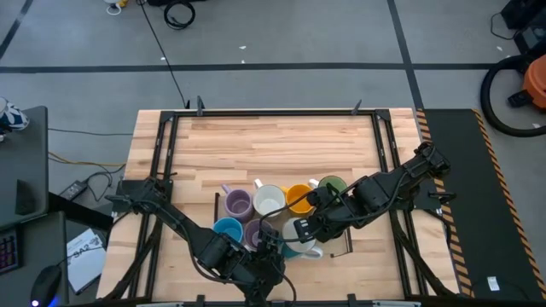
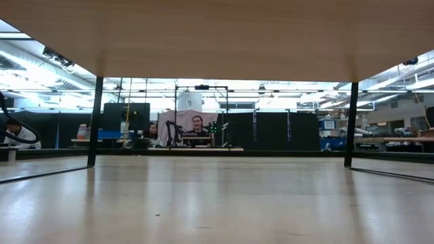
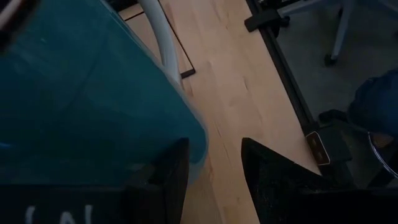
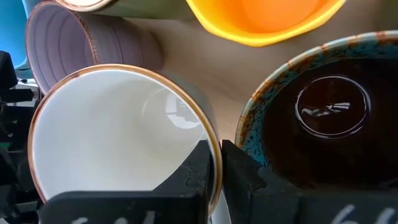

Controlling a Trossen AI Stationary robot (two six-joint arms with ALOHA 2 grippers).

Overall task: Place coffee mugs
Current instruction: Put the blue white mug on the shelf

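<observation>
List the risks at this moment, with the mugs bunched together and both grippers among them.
1. The right gripper pinches the rim of a white mug that lies close beside the dark mug and the orange mug; lifting it could knock either.
2. The pinch is thin, on the rim only, so the mug may swing or slip.
3. The left gripper sits open against a teal mug, and both arms work near each other in the cluster, so they might collide.

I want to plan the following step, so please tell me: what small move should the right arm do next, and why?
Probably a slow, straight lift. The right gripper has its fingers pinched on the rim of the white mug, one finger inside and one outside. The dark mug and the purple mug stand very close to it, so a sideways pull would likely bump them.
</observation>
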